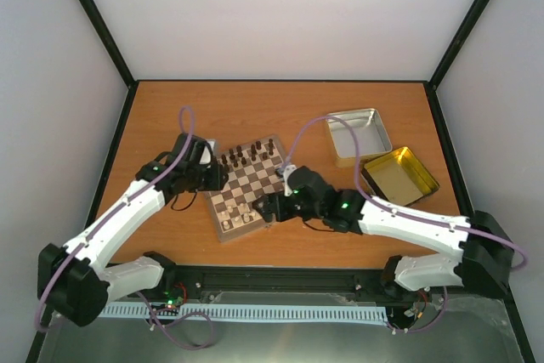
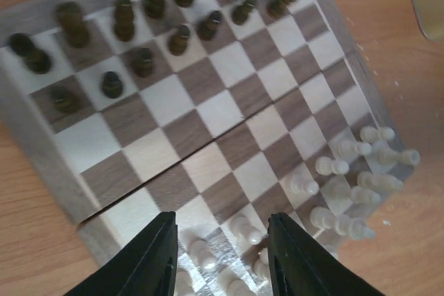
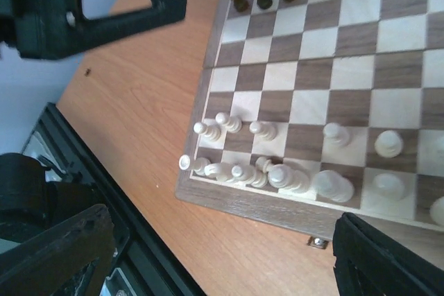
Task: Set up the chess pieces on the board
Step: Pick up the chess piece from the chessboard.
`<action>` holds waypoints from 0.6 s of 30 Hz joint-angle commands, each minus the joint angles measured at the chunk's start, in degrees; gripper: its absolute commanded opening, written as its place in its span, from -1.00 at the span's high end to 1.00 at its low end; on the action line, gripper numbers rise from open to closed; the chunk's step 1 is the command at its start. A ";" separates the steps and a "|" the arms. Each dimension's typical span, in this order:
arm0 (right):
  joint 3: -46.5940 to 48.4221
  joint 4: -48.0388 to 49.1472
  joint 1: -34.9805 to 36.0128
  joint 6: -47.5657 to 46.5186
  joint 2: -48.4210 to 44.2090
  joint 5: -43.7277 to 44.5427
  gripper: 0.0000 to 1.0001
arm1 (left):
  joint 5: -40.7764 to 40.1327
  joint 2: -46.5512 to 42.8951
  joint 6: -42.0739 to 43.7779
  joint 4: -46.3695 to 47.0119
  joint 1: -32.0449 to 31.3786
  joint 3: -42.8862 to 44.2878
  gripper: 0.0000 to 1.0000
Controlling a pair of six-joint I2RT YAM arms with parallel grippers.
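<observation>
Both pairs of fingers are spread and hold nothing. The left gripper [image 2: 222,244] hangs over the left side of the board [image 1: 248,186], and the right gripper [image 1: 265,208] is at its near edge. The chess pieces [image 3: 243,171] crowd the near and far sides, upright and close together. I worry a pinch there could shove neighbours over the rim onto the counter [image 1: 170,108]. With both arms this close together, they could also clash.

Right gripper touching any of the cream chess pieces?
Apart. The right wrist view shows the right gripper open wide, its fingers at the frame's bottom corners, with bare board and table between them and the chess pieces.
</observation>
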 commanded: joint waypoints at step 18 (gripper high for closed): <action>17.92 -7.45 12.45 14.07 27.09 12.18 -0.71 | -12.21 -17.94 -7.39 5.16 3.78 -9.07 0.08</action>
